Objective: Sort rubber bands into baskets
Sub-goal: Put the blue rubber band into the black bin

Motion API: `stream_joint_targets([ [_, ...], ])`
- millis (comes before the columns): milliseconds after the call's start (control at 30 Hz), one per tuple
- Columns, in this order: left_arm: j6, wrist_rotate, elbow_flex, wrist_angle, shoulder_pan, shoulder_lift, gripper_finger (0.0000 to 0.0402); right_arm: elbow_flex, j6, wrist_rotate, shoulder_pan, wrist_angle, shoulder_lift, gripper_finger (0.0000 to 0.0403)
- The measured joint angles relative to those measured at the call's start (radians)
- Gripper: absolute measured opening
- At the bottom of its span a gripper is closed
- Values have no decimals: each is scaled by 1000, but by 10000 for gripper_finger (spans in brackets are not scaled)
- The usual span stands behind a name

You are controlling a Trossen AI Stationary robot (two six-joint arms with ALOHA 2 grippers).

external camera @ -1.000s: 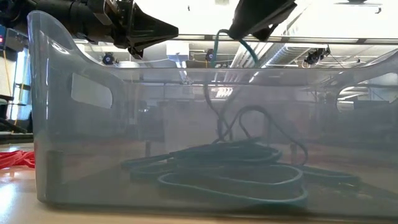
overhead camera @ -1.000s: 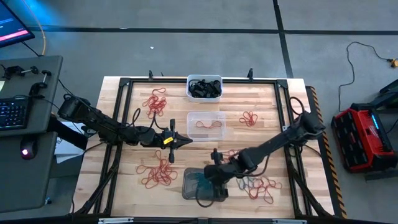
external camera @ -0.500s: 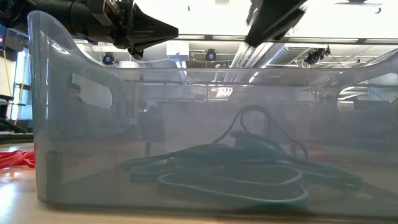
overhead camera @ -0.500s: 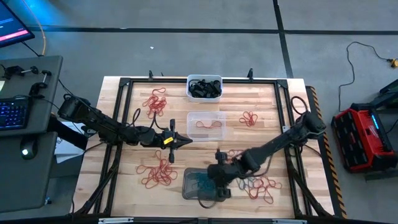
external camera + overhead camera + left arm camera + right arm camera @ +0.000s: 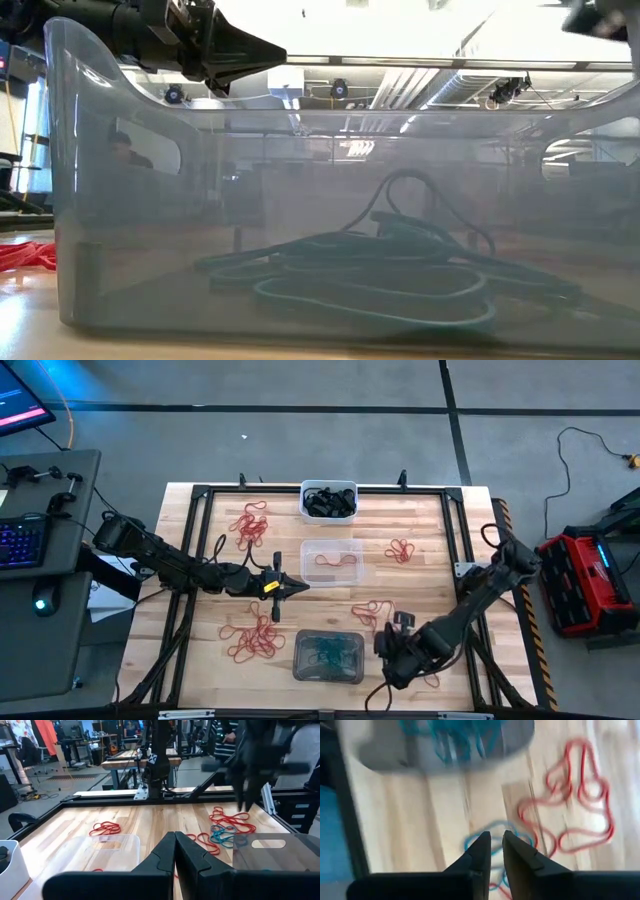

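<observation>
Right gripper (image 5: pixel 392 652) has left the grey basket (image 5: pixel 328 656) for the mixed rubber bands (image 5: pixel 425 657) beside it, fingers slightly apart, empty. Left gripper (image 5: pixel 298 588) waits mid-table, shut. Should pinch 1 teal band only, w/o red.

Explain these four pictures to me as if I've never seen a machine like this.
Two dark robot arms work at a wooden table, each ending in a two-finger pincer. One picture looks straight down, one looks level through the grey basket, and two ride on the wrists. Red rubber bands lie in loose heaps; teal rubber bands lie inside the grey basket, black ones in the white basket, a red one in the clear basket. The left pincer hangs shut and empty mid-table. The right pincer, slightly parted, holds nothing above a teal band.
</observation>
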Motion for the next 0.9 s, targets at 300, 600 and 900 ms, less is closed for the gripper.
stream_joint_targets([
  [300, 0, 0, 0, 0, 0, 0, 0, -225, -7, -98, -25, 142, 0, 67],
  [600, 0, 0, 0, -1, 0, 0, 0, -344, -77, -135, -55, 238, 0, 93],
  [900, 0, 0, 0, -4, 0, 0, 0, -355, -104, -112, -57, 242, 0, 24],
])
